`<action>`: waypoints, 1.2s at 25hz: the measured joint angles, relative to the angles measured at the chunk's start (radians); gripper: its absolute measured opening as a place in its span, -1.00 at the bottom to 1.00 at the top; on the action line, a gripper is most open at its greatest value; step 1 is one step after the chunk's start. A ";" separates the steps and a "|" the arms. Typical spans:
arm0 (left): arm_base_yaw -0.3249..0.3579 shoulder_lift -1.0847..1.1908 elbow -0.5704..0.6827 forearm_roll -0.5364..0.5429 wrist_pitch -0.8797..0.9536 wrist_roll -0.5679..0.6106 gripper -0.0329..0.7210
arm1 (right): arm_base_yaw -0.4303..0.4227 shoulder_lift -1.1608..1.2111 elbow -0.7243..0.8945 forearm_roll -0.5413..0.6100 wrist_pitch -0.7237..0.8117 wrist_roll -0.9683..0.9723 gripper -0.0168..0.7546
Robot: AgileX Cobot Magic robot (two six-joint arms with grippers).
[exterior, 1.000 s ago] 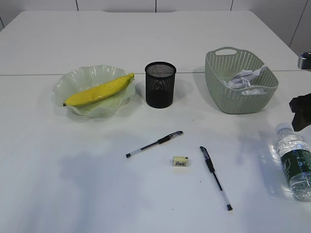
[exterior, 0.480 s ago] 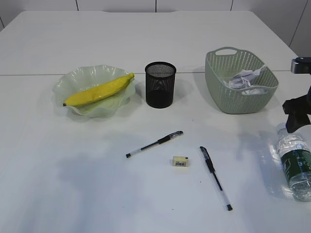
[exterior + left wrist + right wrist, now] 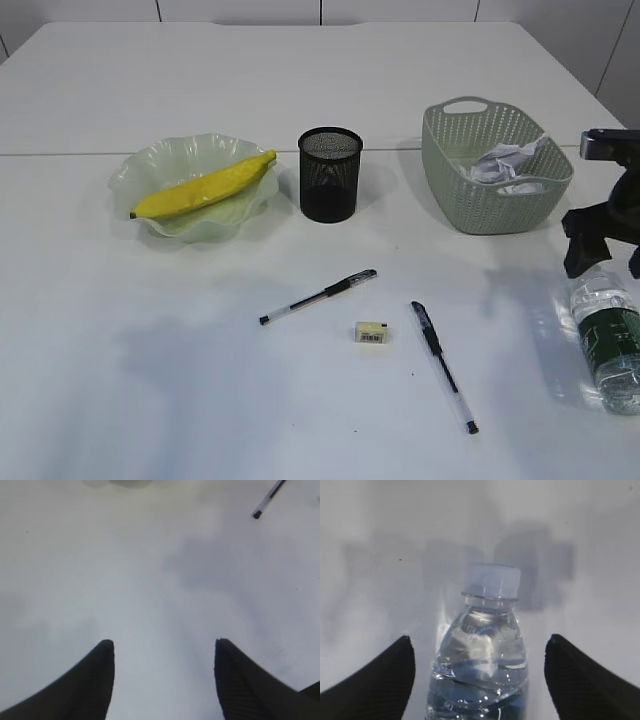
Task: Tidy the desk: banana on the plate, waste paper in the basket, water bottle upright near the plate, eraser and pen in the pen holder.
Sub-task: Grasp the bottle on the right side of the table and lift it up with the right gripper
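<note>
1. My right gripper (image 3: pixel 479 652) hangs over the lying water bottle (image 3: pixel 609 340) at the table's right edge, fingers spread wide either side of its neck and touching nothing; the cap (image 3: pixel 492 581) points away from the wrist camera.
2. My left gripper (image 3: pixel 164 652) is also spread open above bare table (image 3: pixel 150 580), holding nothing; only a pen tip (image 3: pixel 257 514) shows at the top right of its view.
3. The bottle has a dark green label (image 3: pixel 606 336); I cannot read the writing on it.
4. Near the front lie two pens, one (image 3: pixel 443 366) to the right of the eraser (image 3: pixel 371 332), the other (image 3: pixel 318 296) to the left and slightly behind it, all apart. The eraser carries a small dark print I cannot read.
5. Further back, the black mesh pen holder (image 3: pixel 330 175) stands upright.
6. Left of it, the banana (image 3: pixel 205 185) lies in the green plate (image 3: pixel 150 160).
7. To the right, the green basket (image 3: pixel 470 185) holds crumpled waste paper (image 3: pixel 508 162).
</note>
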 joint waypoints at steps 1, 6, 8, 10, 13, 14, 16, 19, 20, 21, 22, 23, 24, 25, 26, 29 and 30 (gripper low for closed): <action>0.000 0.000 0.000 0.000 0.000 -0.002 0.30 | 0.000 0.008 -0.002 0.002 0.003 -0.002 0.60; 0.000 0.000 0.000 0.000 0.000 -0.006 0.30 | 0.000 0.042 -0.002 0.005 0.013 -0.007 0.61; 0.000 0.000 0.000 0.000 0.002 -0.009 0.30 | 0.000 0.049 -0.002 0.005 0.015 -0.007 0.61; 0.000 0.000 0.000 0.000 0.004 -0.011 0.30 | 0.000 0.053 -0.002 0.005 0.015 -0.011 0.61; 0.000 0.000 0.000 0.000 0.006 -0.013 0.30 | 0.000 0.064 -0.002 0.005 0.015 -0.017 0.60; 0.000 0.000 0.000 0.000 0.007 -0.013 0.30 | 0.000 0.067 -0.002 0.005 0.015 -0.017 0.59; 0.000 0.000 0.000 0.000 0.018 -0.013 0.30 | 0.000 0.067 -0.003 0.005 0.011 -0.019 0.59; 0.000 0.000 0.000 0.000 0.022 -0.014 0.30 | 0.000 0.067 -0.005 0.005 0.003 -0.020 0.58; 0.000 0.000 0.000 0.000 0.022 -0.015 0.30 | 0.000 0.067 -0.005 0.005 0.003 -0.021 0.58; 0.000 0.000 0.000 0.000 0.022 -0.015 0.30 | 0.000 0.067 -0.005 0.005 0.002 -0.021 0.58; 0.000 0.000 0.000 0.000 0.023 -0.015 0.30 | 0.000 0.067 -0.005 0.005 0.001 -0.022 0.58; 0.000 0.000 0.000 0.000 0.023 -0.017 0.30 | 0.000 0.067 -0.005 0.005 -0.001 -0.022 0.58; 0.000 0.000 0.000 0.000 0.026 -0.017 0.30 | 0.000 0.067 -0.005 0.005 -0.001 -0.022 0.58; 0.000 0.000 0.000 0.000 0.026 -0.017 0.30 | 0.000 0.067 -0.005 0.005 -0.001 -0.022 0.58; 0.000 0.000 0.000 0.000 0.026 -0.017 0.30 | 0.000 0.067 -0.005 0.005 -0.003 -0.022 0.58; 0.000 0.000 0.000 0.000 0.026 -0.017 0.30 | 0.000 0.068 -0.005 0.005 -0.006 -0.022 0.58; 0.000 0.000 0.000 0.000 0.026 -0.017 0.30 | 0.000 0.068 -0.005 0.007 -0.006 -0.022 0.58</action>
